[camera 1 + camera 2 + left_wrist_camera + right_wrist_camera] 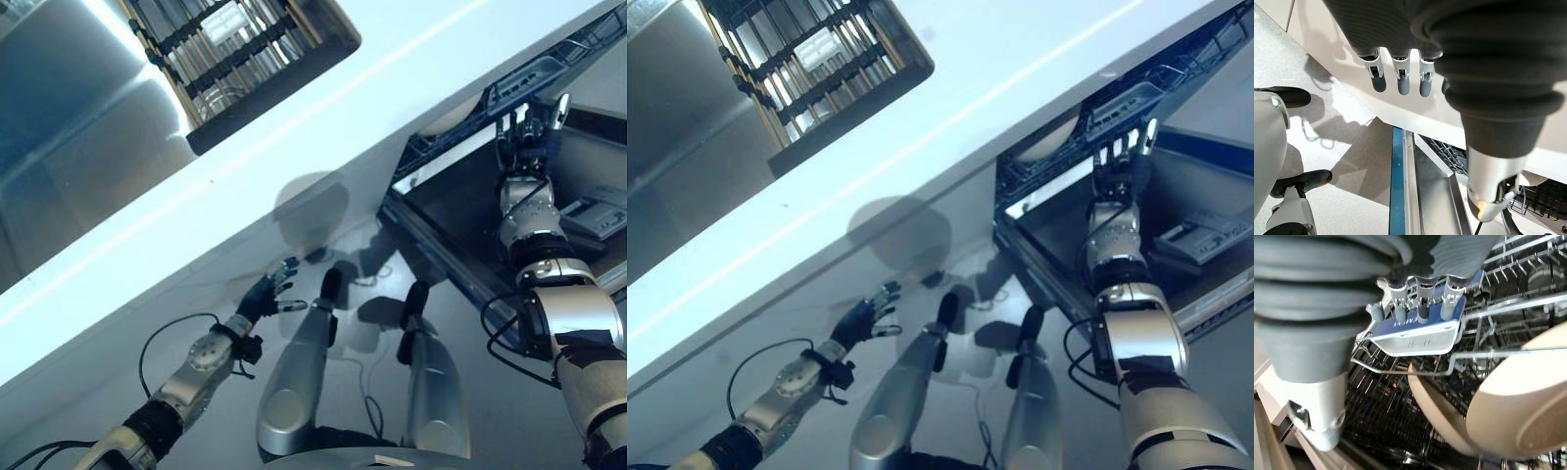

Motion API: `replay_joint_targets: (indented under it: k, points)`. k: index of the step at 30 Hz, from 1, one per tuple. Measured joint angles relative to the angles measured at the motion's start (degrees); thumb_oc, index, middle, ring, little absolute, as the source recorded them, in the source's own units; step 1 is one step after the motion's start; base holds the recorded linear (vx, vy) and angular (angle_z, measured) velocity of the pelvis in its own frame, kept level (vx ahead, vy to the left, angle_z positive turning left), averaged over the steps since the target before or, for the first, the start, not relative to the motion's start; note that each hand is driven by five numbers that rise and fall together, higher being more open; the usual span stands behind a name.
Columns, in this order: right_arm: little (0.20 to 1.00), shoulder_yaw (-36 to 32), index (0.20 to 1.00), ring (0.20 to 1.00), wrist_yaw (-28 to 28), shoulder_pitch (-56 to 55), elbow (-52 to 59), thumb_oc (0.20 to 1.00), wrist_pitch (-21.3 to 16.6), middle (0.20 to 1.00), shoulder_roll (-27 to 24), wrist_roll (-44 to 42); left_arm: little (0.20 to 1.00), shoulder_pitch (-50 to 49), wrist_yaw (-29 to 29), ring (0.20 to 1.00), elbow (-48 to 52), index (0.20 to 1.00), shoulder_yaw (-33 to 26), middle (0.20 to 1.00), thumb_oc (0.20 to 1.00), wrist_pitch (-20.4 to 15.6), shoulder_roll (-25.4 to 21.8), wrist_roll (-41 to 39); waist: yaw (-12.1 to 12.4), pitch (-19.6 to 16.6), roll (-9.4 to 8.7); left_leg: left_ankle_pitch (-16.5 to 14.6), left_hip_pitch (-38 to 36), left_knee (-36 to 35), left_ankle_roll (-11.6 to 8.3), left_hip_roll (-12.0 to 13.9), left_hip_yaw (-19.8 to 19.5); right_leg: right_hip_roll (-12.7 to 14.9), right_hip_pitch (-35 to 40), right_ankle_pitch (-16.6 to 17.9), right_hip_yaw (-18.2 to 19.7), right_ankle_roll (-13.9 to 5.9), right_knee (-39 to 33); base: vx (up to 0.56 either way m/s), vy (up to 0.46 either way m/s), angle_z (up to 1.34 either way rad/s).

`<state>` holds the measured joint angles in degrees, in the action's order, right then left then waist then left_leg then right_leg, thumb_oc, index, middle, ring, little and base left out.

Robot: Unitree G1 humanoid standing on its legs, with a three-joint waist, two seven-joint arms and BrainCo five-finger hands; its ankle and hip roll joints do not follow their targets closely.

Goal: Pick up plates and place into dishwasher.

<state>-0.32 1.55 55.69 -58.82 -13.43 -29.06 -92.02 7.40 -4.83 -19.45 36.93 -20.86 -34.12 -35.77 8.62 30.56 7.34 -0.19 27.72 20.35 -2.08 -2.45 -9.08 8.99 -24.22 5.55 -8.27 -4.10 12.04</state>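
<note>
Left eye view, just left of centre: I see the left hand (pixel 266 296) low beside the white counter (pixel 294 137), fingers straight and loosely spread, holding nothing, well apart from the dishwasher. Moving right, the open dishwasher rack (pixel 460 137) projects from under the counter edge. The right hand (pixel 529 127) is raised at the rack, fingers extended and apart, empty. In the right wrist view I note two beige plates (pixel 1518 416) standing on edge in the wire rack just below and beyond the fingertips (pixel 1422 313), faces roughly upright, a blue rack handle (pixel 1420 340) directly under the fingers. I judge the right hand the nearer by far; any plate adjustment falls to it.
</note>
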Motion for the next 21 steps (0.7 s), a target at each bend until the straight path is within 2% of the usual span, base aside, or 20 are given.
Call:
replay_joint_targets:
  k: [7,11,16,19,21]
  points:
    - [1.000,-0.46,1.000,1.000,-0.73,-5.02,0.74,1.000,-0.02,1.000,-0.11,4.23,1.000,-0.05,-0.04,1.000,-0.12,1.000,-0.83,1.000,1.000,-0.95,-0.13,0.04,0.01,0.07,-1.71,-0.10,-0.98,0.05,-0.10,0.14,0.32,-0.16,1.14,0.30,0.23,0.24,-0.56,0.00,-0.002,0.00]
    - [1.000,-0.55,1.000,1.000,-1.21,-13.39,8.82,1.000,-1.30,1.000,0.10,8.47,1.000,-0.79,-0.09,1.000,-0.13,1.000,-3.68,1.000,1.000,-1.02,-0.16,0.13,-0.32,0.06,-2.77,-0.66,-3.11,-0.10,0.24,0.30,1.10,-0.54,3.27,0.29,1.17,-0.06,-1.70,-0.02,-0.009,-0.09]
    - [1.000,-1.46,1.000,1.000,-2.98,-23.00,18.95,1.000,-2.84,1.000,1.09,13.90,1.000,-3.50,-0.30,1.000,-1.40,1.000,-7.29,1.000,1.000,-1.08,-0.06,1.19,-3.09,0.03,-5.84,-1.41,-6.03,-0.46,0.64,0.82,2.61,-0.96,6.31,0.41,2.55,-0.15,-3.99,0.02,-0.001,-0.16]
    - [1.000,-3.02,1.000,1.000,-4.24,-30.26,26.00,1.000,-4.79,1.000,1.28,15.80,1.000,-5.75,-0.61,1.000,-2.48,1.000,-9.63,1.000,1.000,-1.10,0.18,1.37,-4.86,-0.15,-7.73,-1.81,-8.02,-1.40,0.92,1.27,3.91,-1.13,8.59,0.43,3.21,-0.33,-6.79,0.04,-0.015,-0.24]
    - [1.000,-5.75,1.000,1.000,-6.02,-35.10,29.33,1.000,-6.74,1.000,1.38,18.39,1.000,-6.50,-0.71,1.000,-3.90,1.000,-11.10,1.000,1.000,-1.11,0.75,1.39,-5.27,-0.25,-8.33,-1.83,-9.26,-2.21,1.53,1.41,4.64,-1.13,10.02,0.09,3.73,-0.88,-8.13,0.07,-0.020,-0.21]
